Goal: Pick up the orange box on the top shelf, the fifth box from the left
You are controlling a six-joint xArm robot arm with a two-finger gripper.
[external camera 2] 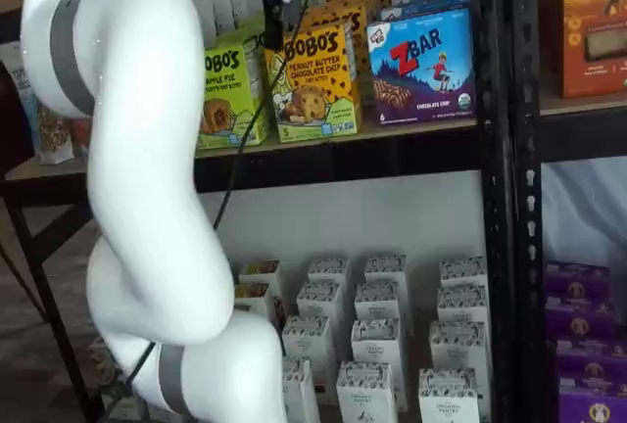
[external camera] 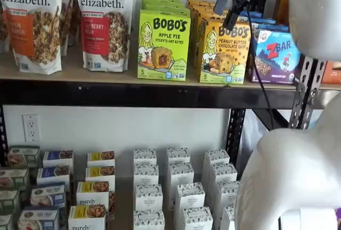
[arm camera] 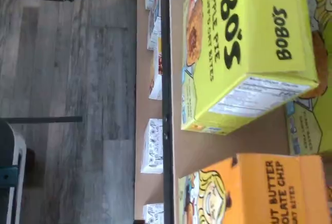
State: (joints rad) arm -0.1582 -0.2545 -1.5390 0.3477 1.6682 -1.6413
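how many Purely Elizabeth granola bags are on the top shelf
2 show in full on the tan wooden top shelf: a white bag with an orange label at its left end and a white bag with a red label beside it. More bags seem to stand behind them.

Mock shop, black rack (external camera: pixel 234 134) stocked with rows of small white cartons (external camera: pixel 178 187)

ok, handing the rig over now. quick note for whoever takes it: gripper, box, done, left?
Gripper: hangs level with the shelf's boxes, in front of the orange box's upper part; fingers seen side-on, open or shut unclear, nothing held.
Orange box: upright on the top shelf, between the green box and the blue box.
Done: arm brought up near the orange box.
Left: line up, close on the orange box, lift it off the shelf.
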